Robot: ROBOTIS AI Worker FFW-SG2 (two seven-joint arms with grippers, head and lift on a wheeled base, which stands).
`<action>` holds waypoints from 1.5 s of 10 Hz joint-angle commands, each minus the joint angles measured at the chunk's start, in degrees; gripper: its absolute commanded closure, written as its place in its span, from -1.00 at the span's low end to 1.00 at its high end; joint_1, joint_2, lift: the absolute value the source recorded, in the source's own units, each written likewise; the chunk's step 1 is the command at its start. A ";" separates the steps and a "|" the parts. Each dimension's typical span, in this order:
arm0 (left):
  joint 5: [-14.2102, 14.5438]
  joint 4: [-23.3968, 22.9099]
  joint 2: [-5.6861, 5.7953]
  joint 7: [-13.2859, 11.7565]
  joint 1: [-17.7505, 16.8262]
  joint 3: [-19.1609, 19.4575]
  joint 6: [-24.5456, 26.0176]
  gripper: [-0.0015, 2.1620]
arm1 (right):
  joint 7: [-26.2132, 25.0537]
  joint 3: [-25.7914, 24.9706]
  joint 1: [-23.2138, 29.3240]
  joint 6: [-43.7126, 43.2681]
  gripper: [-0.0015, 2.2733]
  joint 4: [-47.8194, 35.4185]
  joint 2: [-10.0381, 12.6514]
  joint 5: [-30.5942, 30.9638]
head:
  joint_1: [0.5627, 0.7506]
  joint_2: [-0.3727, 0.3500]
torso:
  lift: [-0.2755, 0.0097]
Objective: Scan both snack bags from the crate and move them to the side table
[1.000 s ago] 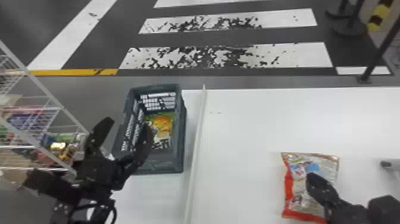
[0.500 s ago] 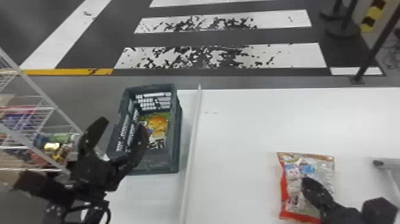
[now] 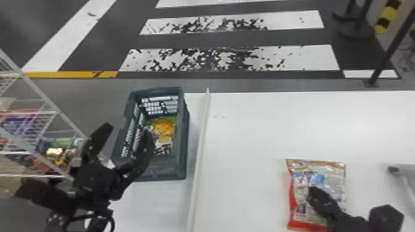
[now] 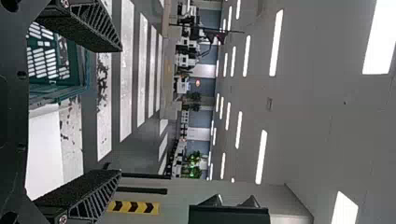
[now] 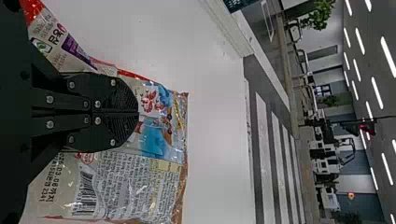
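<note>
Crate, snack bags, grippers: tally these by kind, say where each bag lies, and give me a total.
Crate: 1
Snack bags: 2 (the orange-and-green bag inside the crate, the red-edged bag on the white table)
Grippers: 2 (left gripper, right gripper)
Total: 5

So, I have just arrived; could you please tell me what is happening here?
The robot's right claw is closed at a red and silver plastic snack bag on the white table; whether it pinches the bag is unclear. The open left claw hangs by the dark plastic crate, where a green and yellow snack bag lies, not yet moved out.
</note>
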 commanded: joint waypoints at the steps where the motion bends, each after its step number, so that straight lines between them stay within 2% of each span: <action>1: 0.00 -0.26 -0.13 0.00 0.13 0.20 -0.31 -0.94 | 0.79 -0.51 0.31 -1.44 0.97 -0.52 0.00 -0.09 | 0.41 0.51 | 0.73; 3: 0.00 -0.43 -0.21 0.00 -0.04 0.20 -0.31 -0.94 | 1.49 -1.13 3.74 -2.50 0.97 -5.97 0.00 -0.62 | 0.41 0.52 | 0.73; 4: 0.00 -0.35 -0.21 0.00 -0.31 0.02 -0.31 -0.94 | 1.32 -2.27 5.85 -2.85 0.79 -9.92 0.18 -3.26 | 0.41 0.51 | 0.73; 5: 0.00 -0.35 -0.21 0.00 -0.40 -0.16 -0.13 -0.94 | 1.23 -4.47 8.66 -3.20 0.14 -15.11 0.79 -5.89 | 0.41 0.50 | 0.73; 6: 0.00 -0.26 -0.21 0.00 -0.40 -0.16 -0.13 -0.94 | 0.61 -7.10 10.86 -2.32 -0.87 -19.68 1.23 -5.72 | 0.41 0.44 | 0.73; 7: 0.00 -0.26 -0.21 0.00 -0.40 -0.16 -0.13 -0.94 | 0.44 -10.18 12.70 0.14 -0.94 -23.28 1.50 -6.86 | 0.41 0.35 | 0.73; 8: 0.00 -0.08 -0.13 0.00 -0.40 -0.16 -0.13 -0.94 | 0.00 -13.08 13.32 4.71 -0.93 -25.83 1.93 -7.65 | 0.41 0.23 | 0.73; 9: 0.00 -0.08 -0.13 0.00 -0.48 -0.16 -0.13 -0.94 | -1.23 -15.54 13.41 5.94 -0.95 -26.36 2.37 -7.65 | 0.41 0.17 | 0.73; 10: 0.00 0.00 -0.04 0.00 -0.48 -0.16 0.04 -0.94 | -1.32 -18.27 12.53 9.81 -0.94 -26.09 2.29 -7.74 | 0.41 0.03 | 0.73; 12: 0.18 0.00 0.14 -0.09 -0.57 -0.16 0.04 -0.94 | -1.32 -22.49 9.10 14.38 -0.94 -22.14 2.20 -6.33 | 0.41 -0.21 | 0.73; 15: 0.18 0.09 0.14 -0.27 -0.48 -0.07 0.04 -0.94 | -1.23 -24.24 3.74 14.20 -0.94 -11.77 -0.70 -4.49 | 0.41 -0.45 | 0.73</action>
